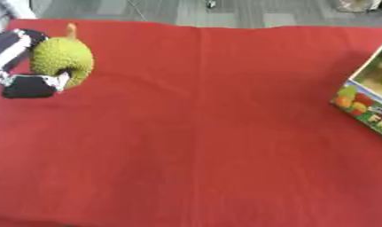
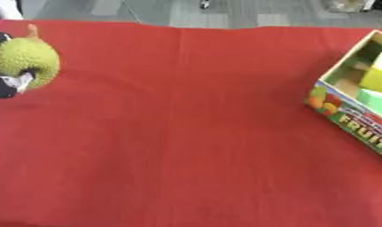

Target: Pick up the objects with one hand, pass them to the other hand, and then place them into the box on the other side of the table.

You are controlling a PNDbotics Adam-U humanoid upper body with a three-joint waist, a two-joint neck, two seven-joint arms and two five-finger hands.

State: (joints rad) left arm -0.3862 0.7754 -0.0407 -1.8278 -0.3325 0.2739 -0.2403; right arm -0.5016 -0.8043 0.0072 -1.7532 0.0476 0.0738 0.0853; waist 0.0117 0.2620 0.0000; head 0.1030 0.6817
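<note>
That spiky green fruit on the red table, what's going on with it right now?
The robot's left hand has its fingers curled around the spiky green fruit at the far left of the red table. The fruit box sits open at the right edge and already has a yellow and a pale green item inside. The right hand is not in view, so no handover is under way at this moment, and the fruit is a whole table width from the box.

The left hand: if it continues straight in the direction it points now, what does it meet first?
The left hand is already curled round the spiky green fruit, so nothing lies before that. Beyond it, toward the box, only bare red cloth shows; depth is unclear.
</note>
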